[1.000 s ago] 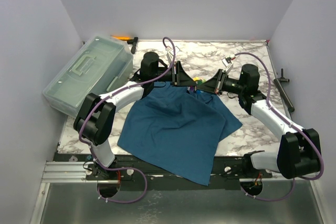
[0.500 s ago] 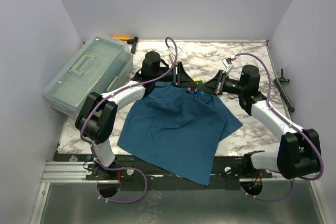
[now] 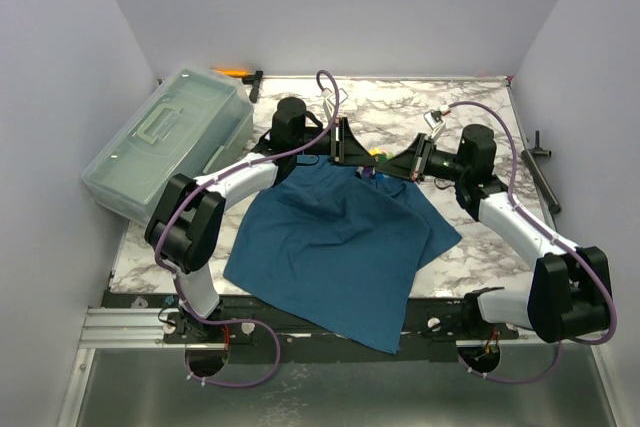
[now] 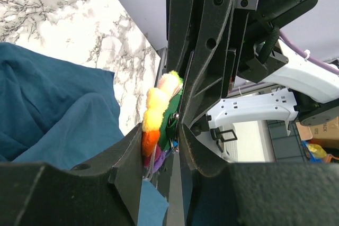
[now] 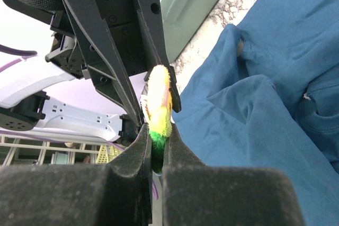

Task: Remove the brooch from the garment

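The desk (image 3: 470, 247) has a white marble pattern and stands between plain pale walls, with a translucent box (image 3: 165, 142) at its far left corner. The garment (image 3: 340, 237) lies spread in the middle of the desk, reaching to the near edge. You have the left arm (image 3: 250, 175) and the right arm (image 3: 510, 217) meeting tip to tip over the far edge of the garment, and the brooch (image 3: 372, 156) is exactly there, between them. In the right wrist view the right jaws are almost fully closed and pinch the green lower part of the brooch (image 5: 158, 110), while its yellow part stands out above them. In the left wrist view the left jaws are only a narrow gap apart, and the brooch (image 4: 159, 117) fills this gap, its orange part pressed on one inner face. You cannot tell from these views if the brooch is still fixed to the cloth. Compared with one second ago, very little differs: both jaws stay at the same place on the brooch, the garment lies the same, and only the left arm has shifted slightly.
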